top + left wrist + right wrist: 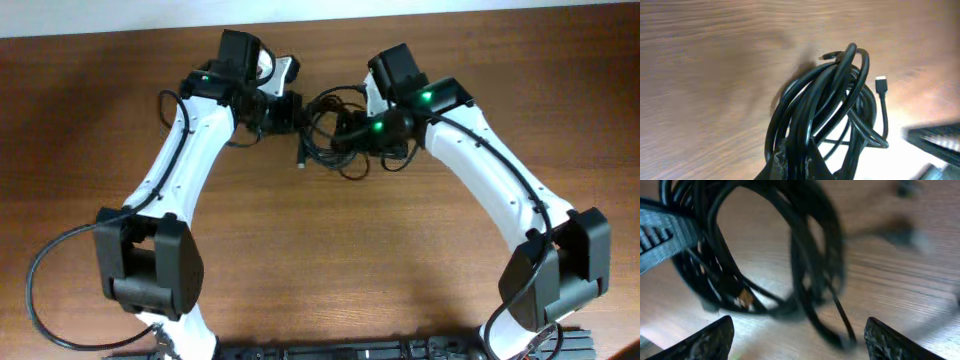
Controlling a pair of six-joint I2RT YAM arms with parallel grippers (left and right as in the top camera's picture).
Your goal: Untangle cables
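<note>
The cables form 1 loose tangle of thin, glossy black cord at the far middle of the brown wood-grain surface, between the tips of the 2 white arms. From the left wrist the tangle shows as several smooth, round strands stacked into an oval coil held at a tilt. Looser loops bulge out on its right side. A small plug with a pale, square tip sits on 1 strand just right of the coil. A smaller gold-tinted end pokes out at the coil's far edge.

The left gripper has its jaws together on the near part of the cables. The strands run down between its dark, rough-textured fingers at the bottom of that view.

The right gripper has its jaws wide apart and grips nothing. Its 2 fingertips, black with a woven, carbon-like pattern, sit at the lower corners of the right wrist view. The blurred black loops arch over the wood just ahead of them, and a short gold connector shows among the loops. A grey ribbed bar crosses the coil at the upper left of this view; I cannot tell what it is.
</note>
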